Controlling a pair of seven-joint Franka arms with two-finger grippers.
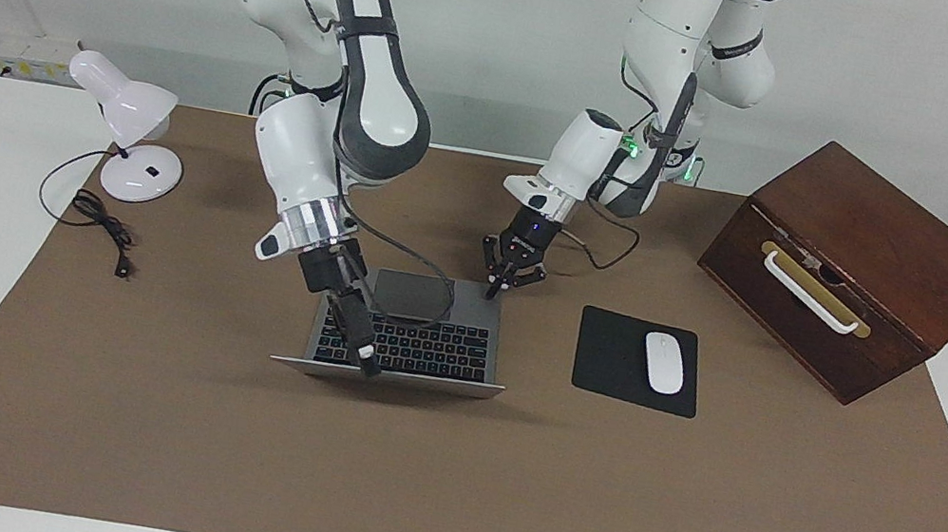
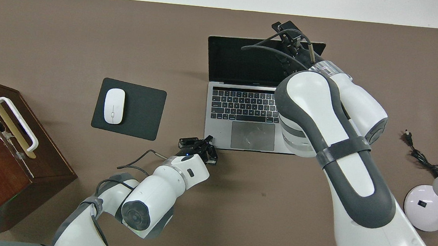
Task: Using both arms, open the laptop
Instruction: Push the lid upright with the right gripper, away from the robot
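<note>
The silver-grey laptop (image 1: 422, 344) (image 2: 244, 109) lies open on the brown mat, keyboard and trackpad showing. Its lid leans far back, away from the robots, and the black screen faces up in the overhead view. My left gripper (image 1: 494, 291) (image 2: 210, 139) is shut, its tips pressed down at the base's corner nearest the robots, toward the left arm's end. My right gripper (image 1: 366, 364) (image 2: 289, 26) is at the lid's top edge, toward the right arm's end. Its grip on the lid does not show.
A black mouse pad (image 1: 617, 358) with a white mouse (image 1: 663, 362) lies beside the laptop toward the left arm's end. A wooden box (image 1: 858, 273) with a white handle stands past it. A white desk lamp (image 1: 134, 142) and its cable (image 1: 100, 228) sit at the right arm's end.
</note>
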